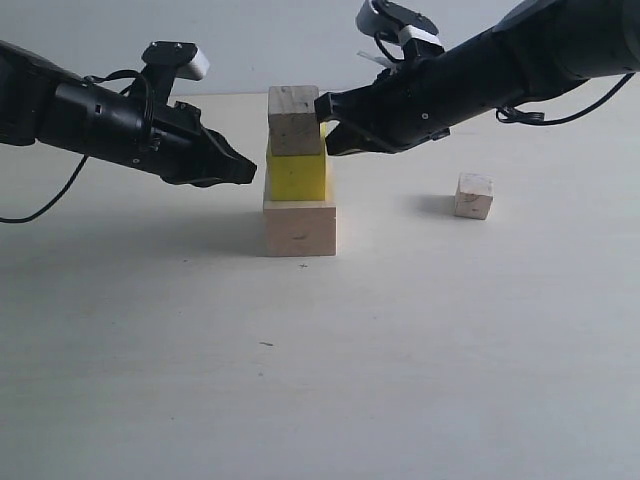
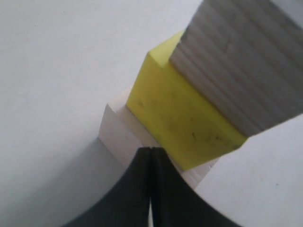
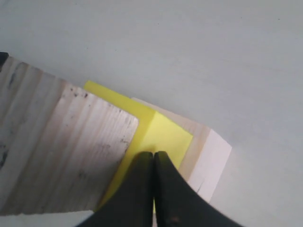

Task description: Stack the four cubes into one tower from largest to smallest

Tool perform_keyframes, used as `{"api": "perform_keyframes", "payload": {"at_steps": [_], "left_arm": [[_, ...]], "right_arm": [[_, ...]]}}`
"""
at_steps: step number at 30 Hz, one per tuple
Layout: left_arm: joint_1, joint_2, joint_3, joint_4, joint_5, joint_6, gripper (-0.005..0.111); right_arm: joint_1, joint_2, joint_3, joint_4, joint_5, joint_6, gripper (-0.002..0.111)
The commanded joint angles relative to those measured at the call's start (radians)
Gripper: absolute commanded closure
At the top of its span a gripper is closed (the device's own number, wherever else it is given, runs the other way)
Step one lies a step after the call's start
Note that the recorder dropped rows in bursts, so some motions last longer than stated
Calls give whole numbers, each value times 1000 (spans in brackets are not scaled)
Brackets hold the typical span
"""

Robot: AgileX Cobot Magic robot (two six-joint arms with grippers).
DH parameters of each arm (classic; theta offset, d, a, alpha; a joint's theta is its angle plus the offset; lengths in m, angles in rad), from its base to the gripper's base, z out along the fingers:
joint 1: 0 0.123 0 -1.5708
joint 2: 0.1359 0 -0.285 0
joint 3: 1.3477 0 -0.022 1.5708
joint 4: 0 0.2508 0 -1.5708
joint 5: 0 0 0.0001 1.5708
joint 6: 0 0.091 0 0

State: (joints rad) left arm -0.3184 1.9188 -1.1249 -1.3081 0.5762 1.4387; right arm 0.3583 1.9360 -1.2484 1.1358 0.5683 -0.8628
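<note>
Ext. view: a large pale wood cube (image 1: 300, 228) is seen on the white table (image 1: 400, 360), w/ a bright yellow cube (image 1: 297, 176) on it and a knotty pale wood cube (image 1: 293, 120) on top. A tiny pale wood cube (image 1: 474, 196) lies apart, to the right. The left gripper (image 1: 250, 170) is held just beside the yellow cube's left face. The right gripper (image 1: 325, 125) is held against or just beside the knotty cube's right face; contact can't be told.

L wrist view: jaws pressed together, nothing between; tip (image 2: 150, 151) seen over the base cube's edge, near the yellow one.

R wrist view: jaws together, empty; tip (image 3: 154, 155) seen over the yellow cube's corner.
</note>
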Motion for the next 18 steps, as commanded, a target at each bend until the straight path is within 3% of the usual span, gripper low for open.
{"api": "perform_keyframes", "payload": {"at_steps": [1,18], "left_arm": [[5,2,1,-9,9,5,107],[5,2,1,-9,9,5,107]], "right_arm": [[-3,-2,-6,12,6,-30,108],[-3,-2,-6,48,-5,-73,108]]}}
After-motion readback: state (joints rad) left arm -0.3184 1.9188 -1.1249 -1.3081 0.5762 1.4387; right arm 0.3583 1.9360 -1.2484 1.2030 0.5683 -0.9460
